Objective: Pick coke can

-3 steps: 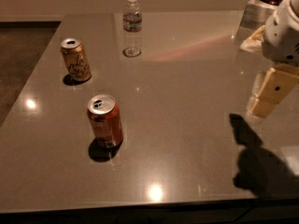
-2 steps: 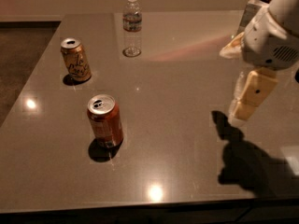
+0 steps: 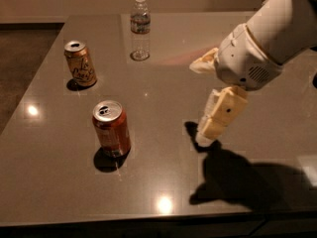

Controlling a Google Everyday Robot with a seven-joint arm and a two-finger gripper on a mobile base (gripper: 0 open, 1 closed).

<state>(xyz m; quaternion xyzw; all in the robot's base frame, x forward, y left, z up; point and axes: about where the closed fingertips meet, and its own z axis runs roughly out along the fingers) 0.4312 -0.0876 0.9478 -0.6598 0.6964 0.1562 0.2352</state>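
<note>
The coke can (image 3: 111, 128), reddish-orange with a silver top, stands upright on the grey table (image 3: 163, 172) at the front left. My gripper (image 3: 199, 103) hangs from the white arm that comes in from the upper right. It is over the middle of the table, well to the right of the can and apart from it. Its cream fingers (image 3: 221, 114) stand spread, open and empty.
A paler yellow-orange can with black script (image 3: 80, 63) stands at the back left. A clear water bottle (image 3: 140, 28) stands at the back centre. The table's front edge runs well below the coke can. The arm's shadow (image 3: 237, 177) lies at the front right.
The arm and gripper have moved left and towards the front, from the table's right edge to over its middle, nearer the coke can. The cans and bottle have not moved.
</note>
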